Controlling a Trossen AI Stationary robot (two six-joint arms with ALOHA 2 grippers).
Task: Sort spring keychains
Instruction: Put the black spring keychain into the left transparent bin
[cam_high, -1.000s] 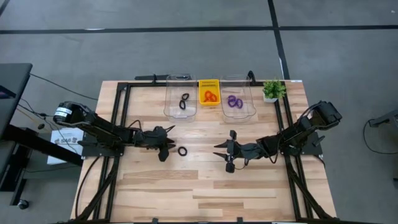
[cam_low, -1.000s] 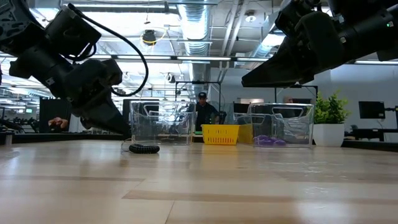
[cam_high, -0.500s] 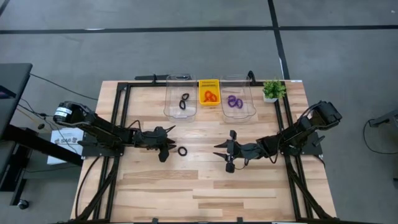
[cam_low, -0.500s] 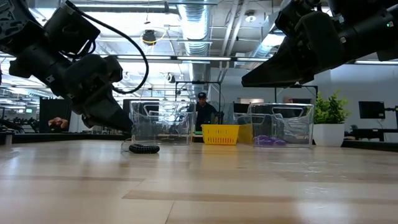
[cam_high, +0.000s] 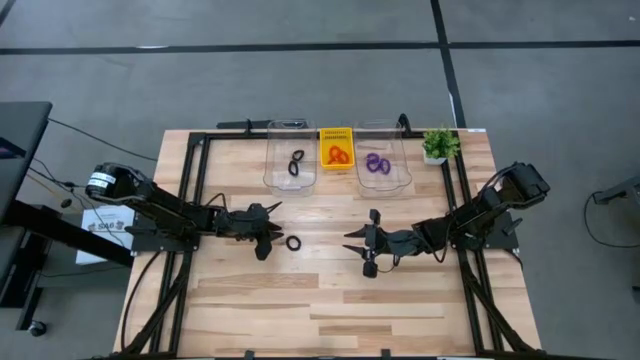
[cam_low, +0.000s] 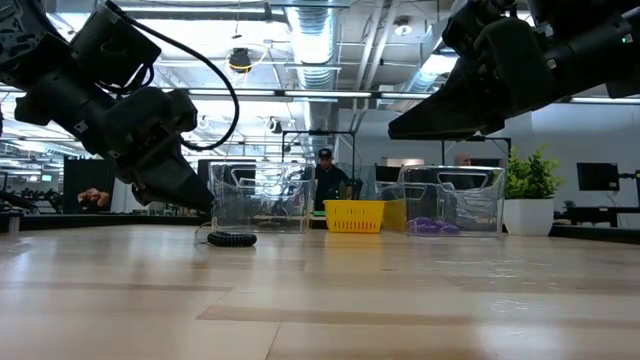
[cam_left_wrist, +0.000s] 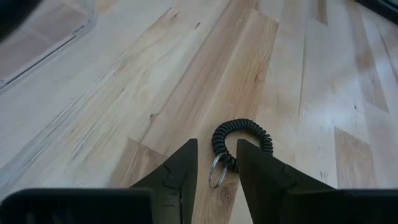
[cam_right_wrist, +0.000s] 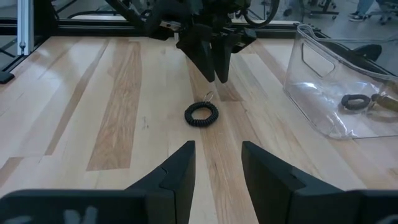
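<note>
- Black spring keychain (cam_high: 293, 242) lies loose mid-table (cam_high: 330, 300), just ahead of left claw (cam_high: 268, 236), fingers parted, empty.
- Risk: fingers (cam_left_wrist: 180, 174) still hover short of keychain; coil could skid or slip.
- Right claw (cam_high: 362, 243) open, idle, mid-table.

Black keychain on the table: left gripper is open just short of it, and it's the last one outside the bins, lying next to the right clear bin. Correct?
Not quite. The black keychain lies on open wood in front of the left gripper, well clear of both bins, as the high view shows. The rest holds.

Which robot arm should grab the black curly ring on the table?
Probably the left. Its gripper sits right beside the black spring keychain, jaws open toward it; the right gripper waits farther away.
</note>
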